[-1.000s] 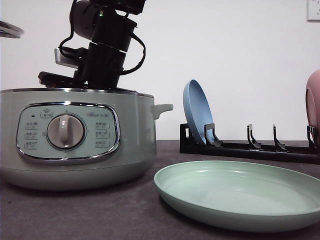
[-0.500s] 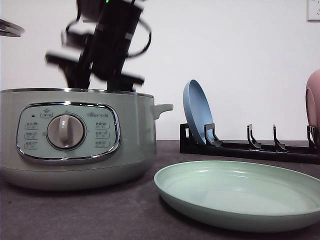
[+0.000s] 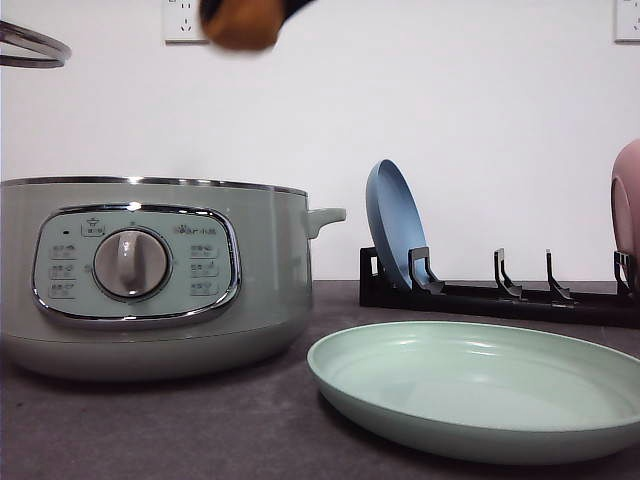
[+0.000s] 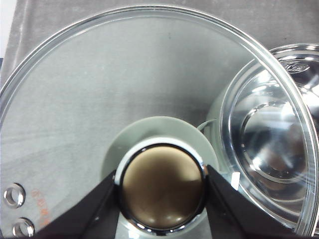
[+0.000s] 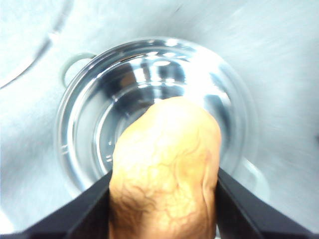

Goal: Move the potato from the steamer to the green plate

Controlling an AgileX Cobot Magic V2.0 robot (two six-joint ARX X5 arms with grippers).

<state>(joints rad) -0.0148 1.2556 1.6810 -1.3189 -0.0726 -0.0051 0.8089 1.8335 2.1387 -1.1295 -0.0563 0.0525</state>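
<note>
The orange-brown potato (image 5: 164,169) is clamped between the dark fingers (image 5: 92,209) of my right gripper (image 5: 163,206), high above the open steamer (image 5: 154,104), whose shiny bowl lies below it. In the front view the potato (image 3: 240,22) is blurred at the top edge, above the sage-green steamer (image 3: 150,290) at the left. The green plate (image 3: 480,395) lies empty on the table to the steamer's right. My left gripper (image 4: 162,199) is shut on the knob (image 4: 162,186) of the glass lid (image 4: 99,89), held up beside the steamer (image 4: 279,144).
The lid's rim (image 3: 30,45) pokes in at the upper left of the front view. A black dish rack (image 3: 500,295) stands behind the green plate with an upright blue plate (image 3: 393,225) and a pink dish (image 3: 628,210) at the right edge. A white wall is close behind.
My right arm has risen out of the steamer and up past the top of the front view, taking the potato with it. The lid's rim has shifted slightly.
</note>
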